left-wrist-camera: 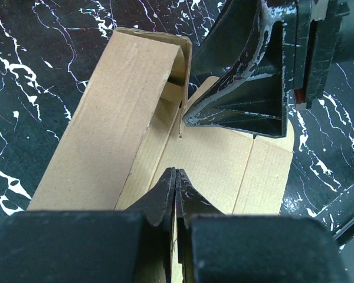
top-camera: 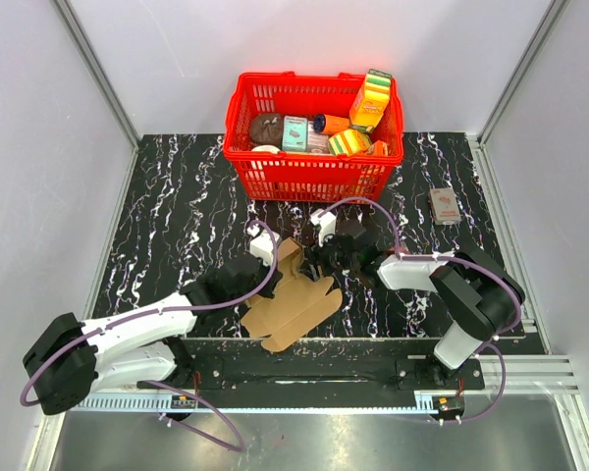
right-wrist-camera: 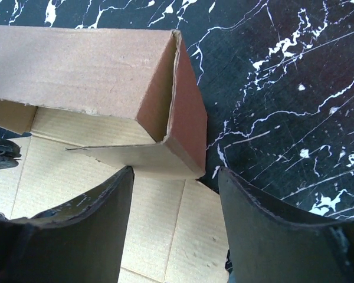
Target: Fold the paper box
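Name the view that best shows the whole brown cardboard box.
Top external: the brown corrugated cardboard box shows nearly whole. Both wrist views show only close-ups of a raised wall and flat panels.

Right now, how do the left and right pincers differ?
The left pincer is shut, tips together; the right pincer is open. The left pincer points at a flat panel of the paper box; the right pincer faces a raised wall corner. Both sit low over the same brown cardboard.
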Robot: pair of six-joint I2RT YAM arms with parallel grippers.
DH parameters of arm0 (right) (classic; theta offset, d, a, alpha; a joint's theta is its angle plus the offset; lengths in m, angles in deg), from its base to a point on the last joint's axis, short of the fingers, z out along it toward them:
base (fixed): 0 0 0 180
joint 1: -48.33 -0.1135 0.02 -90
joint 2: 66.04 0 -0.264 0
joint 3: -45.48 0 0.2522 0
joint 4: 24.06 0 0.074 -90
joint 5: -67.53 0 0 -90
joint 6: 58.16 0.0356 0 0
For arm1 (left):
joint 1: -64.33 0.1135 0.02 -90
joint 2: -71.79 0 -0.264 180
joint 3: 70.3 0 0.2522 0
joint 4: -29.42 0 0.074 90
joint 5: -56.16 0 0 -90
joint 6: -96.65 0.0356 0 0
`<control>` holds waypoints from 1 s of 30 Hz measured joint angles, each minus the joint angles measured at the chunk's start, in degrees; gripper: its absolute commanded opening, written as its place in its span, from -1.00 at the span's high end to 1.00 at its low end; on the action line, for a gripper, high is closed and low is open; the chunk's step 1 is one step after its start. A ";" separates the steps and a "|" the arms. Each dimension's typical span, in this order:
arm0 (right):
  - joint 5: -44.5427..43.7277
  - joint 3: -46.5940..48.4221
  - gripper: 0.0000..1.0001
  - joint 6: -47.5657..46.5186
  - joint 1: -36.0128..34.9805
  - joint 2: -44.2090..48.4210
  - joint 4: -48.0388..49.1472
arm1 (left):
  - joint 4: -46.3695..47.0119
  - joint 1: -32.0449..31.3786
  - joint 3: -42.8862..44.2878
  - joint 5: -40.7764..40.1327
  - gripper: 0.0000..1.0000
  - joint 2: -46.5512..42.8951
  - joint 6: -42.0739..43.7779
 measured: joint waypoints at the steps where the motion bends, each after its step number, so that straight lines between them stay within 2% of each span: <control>1: -0.17 0.13 -0.33 -0.26 0.00 0.00 -0.02 | 0.02 0.00 0.00 0.02 1.00 0.02 0.00; 16: 0.92 5.60 -0.22 -4.22 0.00 -4.81 -0.35 | 0.11 0.04 0.00 0.42 1.00 1.42 0.02; 30: 5.33 6.21 -0.11 -6.32 0.17 -8.98 2.78 | 0.61 0.04 0.00 1.16 1.00 3.50 0.15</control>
